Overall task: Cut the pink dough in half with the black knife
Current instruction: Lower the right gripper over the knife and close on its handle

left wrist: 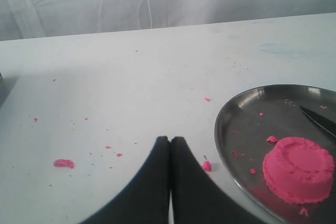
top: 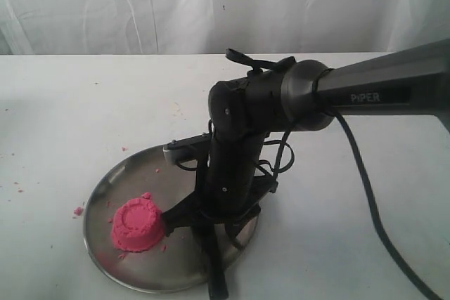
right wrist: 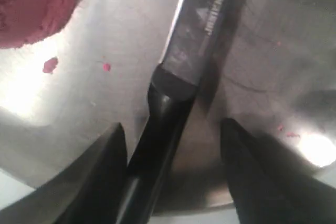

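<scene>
The pink dough [top: 138, 224] is one whole ridged dome on the left part of the steel plate [top: 105, 198]; it also shows in the left wrist view as the pink dough [left wrist: 299, 169]. The black knife [right wrist: 202, 35] lies flat on the plate beside the dough, its handle [top: 218, 279] sticking out over the plate's front rim. My right gripper [right wrist: 173, 127] is open and low over the plate, one finger on each side of the knife handle. My left gripper [left wrist: 170, 141] is shut and empty above the table, left of the plate [left wrist: 231, 124], and is out of the exterior view.
Pink crumbs [left wrist: 63, 163] are scattered on the white table, and one lump [top: 78, 210] lies just outside the plate's left rim. The right arm [top: 380, 89] and its cable [top: 365, 180] stretch in from the right. A white curtain backs the table.
</scene>
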Controlling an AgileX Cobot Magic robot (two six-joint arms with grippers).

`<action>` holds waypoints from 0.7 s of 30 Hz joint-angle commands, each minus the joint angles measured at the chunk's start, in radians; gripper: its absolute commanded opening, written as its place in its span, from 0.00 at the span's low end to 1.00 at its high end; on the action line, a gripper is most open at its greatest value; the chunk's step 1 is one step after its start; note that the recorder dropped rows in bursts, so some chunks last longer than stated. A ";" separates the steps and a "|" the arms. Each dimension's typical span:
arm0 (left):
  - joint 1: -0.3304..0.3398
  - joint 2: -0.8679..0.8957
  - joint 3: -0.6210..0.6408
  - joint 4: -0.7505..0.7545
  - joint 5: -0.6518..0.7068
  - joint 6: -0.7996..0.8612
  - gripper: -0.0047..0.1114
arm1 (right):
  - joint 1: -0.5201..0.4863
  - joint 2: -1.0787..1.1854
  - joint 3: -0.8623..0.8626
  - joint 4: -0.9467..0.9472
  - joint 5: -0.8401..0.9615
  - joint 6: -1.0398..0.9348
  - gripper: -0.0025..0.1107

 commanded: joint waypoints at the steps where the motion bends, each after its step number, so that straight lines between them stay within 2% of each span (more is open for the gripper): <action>1: -0.006 -0.003 -0.006 -0.012 0.000 -0.009 0.04 | 0.002 0.012 -0.005 -0.003 -0.020 0.002 0.47; 8: -0.006 -0.003 -0.006 -0.012 0.000 -0.009 0.04 | 0.002 0.010 -0.005 -0.004 0.033 0.002 0.33; 21: -0.006 -0.003 -0.006 -0.012 0.004 -0.009 0.04 | 0.002 0.010 -0.005 -0.007 0.170 -0.051 0.32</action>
